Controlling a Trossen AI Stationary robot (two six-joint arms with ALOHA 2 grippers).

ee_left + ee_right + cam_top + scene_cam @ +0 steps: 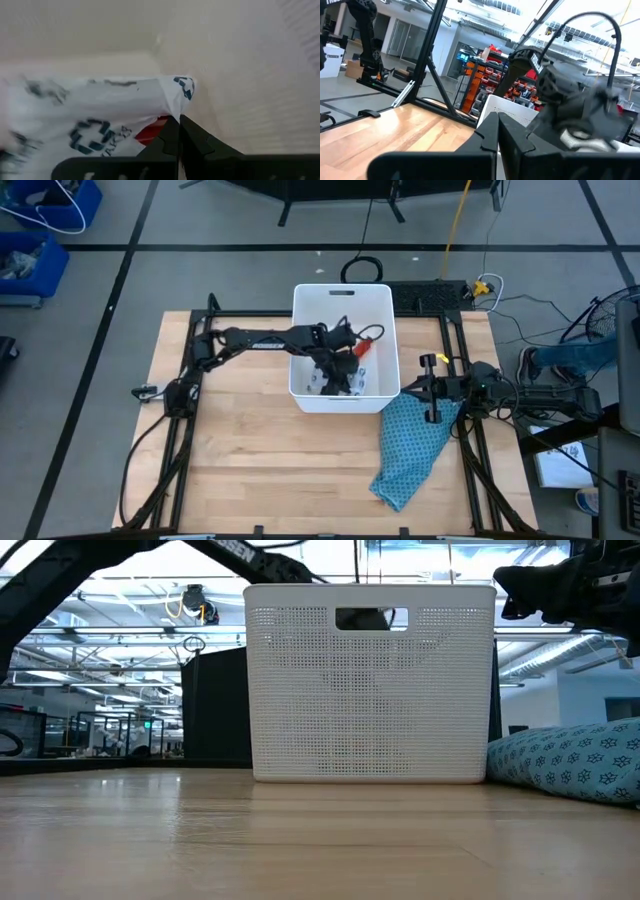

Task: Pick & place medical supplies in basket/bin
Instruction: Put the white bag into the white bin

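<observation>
The white tub (340,345) stands at the far middle of the table; the low view shows its perforated wall (370,690) and handle slot. My left gripper (340,375) reaches down inside it and is shut on a pale packet with dark ring marks (95,120). A red item (155,131) lies under the packet, and something red (362,350) shows in the tub from above. My right gripper (432,388) hovers shut and empty right of the tub, above the teal cloth (410,445). The other supplies lie in the tub. My left gripper pinches the packet by its corner edge (176,111) between the two shut fingers (167,140); a thin sliver of it runs down between them. The fingers come from above into the tub. Whether the packet rests on the tub floor or is lifted, I cannot tell.
The tub's tall walls (240,75) close in around my left gripper. The teal cloth (580,762) lies on the table's right side from the tub's near right corner toward the near edge. Bare wood (250,460) spreads over the near left.
</observation>
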